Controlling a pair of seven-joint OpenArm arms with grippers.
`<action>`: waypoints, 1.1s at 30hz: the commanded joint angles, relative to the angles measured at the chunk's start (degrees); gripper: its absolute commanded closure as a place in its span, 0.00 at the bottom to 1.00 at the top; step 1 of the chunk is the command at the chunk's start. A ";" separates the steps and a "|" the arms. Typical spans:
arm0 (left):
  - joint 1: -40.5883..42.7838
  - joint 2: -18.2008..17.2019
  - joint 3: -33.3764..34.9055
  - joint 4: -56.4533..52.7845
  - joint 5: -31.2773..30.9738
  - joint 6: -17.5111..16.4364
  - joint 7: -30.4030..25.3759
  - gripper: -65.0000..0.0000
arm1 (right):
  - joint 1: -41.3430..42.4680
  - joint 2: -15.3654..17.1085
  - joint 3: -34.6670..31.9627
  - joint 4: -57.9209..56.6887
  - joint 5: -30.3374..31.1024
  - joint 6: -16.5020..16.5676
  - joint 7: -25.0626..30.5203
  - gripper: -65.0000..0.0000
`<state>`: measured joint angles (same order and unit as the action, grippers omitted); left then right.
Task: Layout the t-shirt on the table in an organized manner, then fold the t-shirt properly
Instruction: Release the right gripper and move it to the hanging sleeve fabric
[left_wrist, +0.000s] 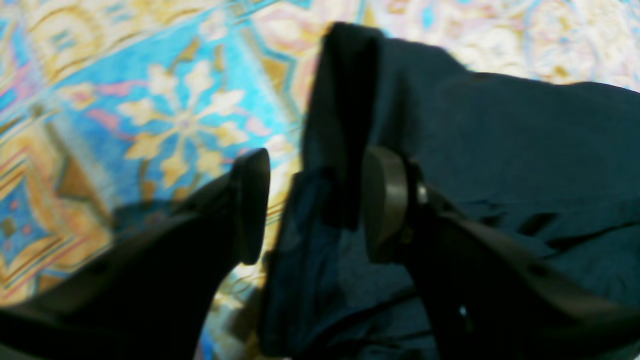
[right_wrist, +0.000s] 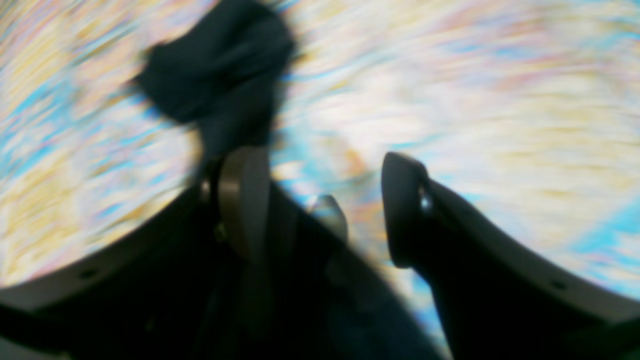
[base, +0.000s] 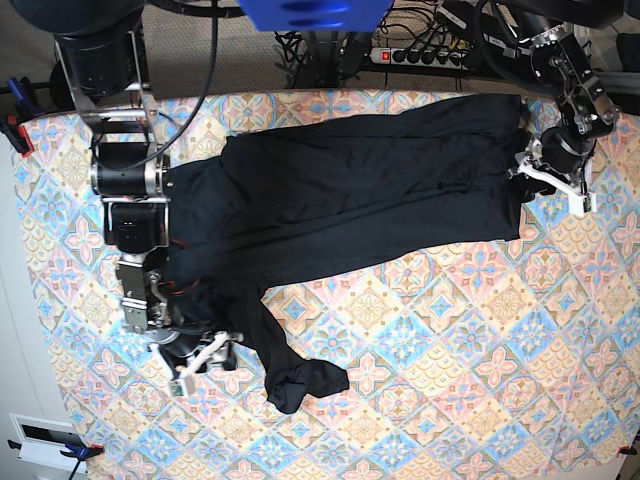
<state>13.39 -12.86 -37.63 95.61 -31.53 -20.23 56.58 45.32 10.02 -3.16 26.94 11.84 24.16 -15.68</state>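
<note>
**Black tee stretched across worktop, both jaws at its edges**

Black t-shirt (base: 340, 200) spread lengthwise across upper half of patterned worktop (base: 480, 340), w/ one bunched part trailing down to a crumpled lump near lower centre in base view. Fabric creased, not flat.

Left jaws (left_wrist: 315, 205) at tee's end on base view's right side, near worktop's far edge. In left wrist view, spread apart w/ a raised fold of dark cloth standing between the pads; cloth touching or near one pad, other pad over bare pattern. Not pinched shut on it.

Right jaws (right_wrist: 325, 205) at lower left of base view, by tee's edge near the trailing part. Right wrist view heavily blurred: jaws spread wide, dark cloth bunched against and beyond one pad, patterned worktop showing through the gap. Can't tell if any cloth actually gripped.
</note>
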 joint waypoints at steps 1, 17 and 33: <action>0.28 -0.90 -0.83 1.05 -0.25 -0.21 -0.71 0.55 | 2.37 -0.40 0.21 0.97 -0.10 -0.47 2.45 0.47; 0.46 -0.90 -3.03 1.05 -0.25 -0.21 -0.62 0.55 | -0.97 -3.21 0.21 0.89 -14.96 -2.58 11.24 0.47; 0.55 -0.90 -3.03 1.05 -0.25 -0.21 -0.62 0.55 | -1.94 -7.16 0.21 0.89 -14.96 -6.54 10.89 0.47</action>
<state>14.15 -12.86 -40.29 95.61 -31.07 -20.21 57.01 41.17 2.81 -3.01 26.94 -3.68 17.39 -6.22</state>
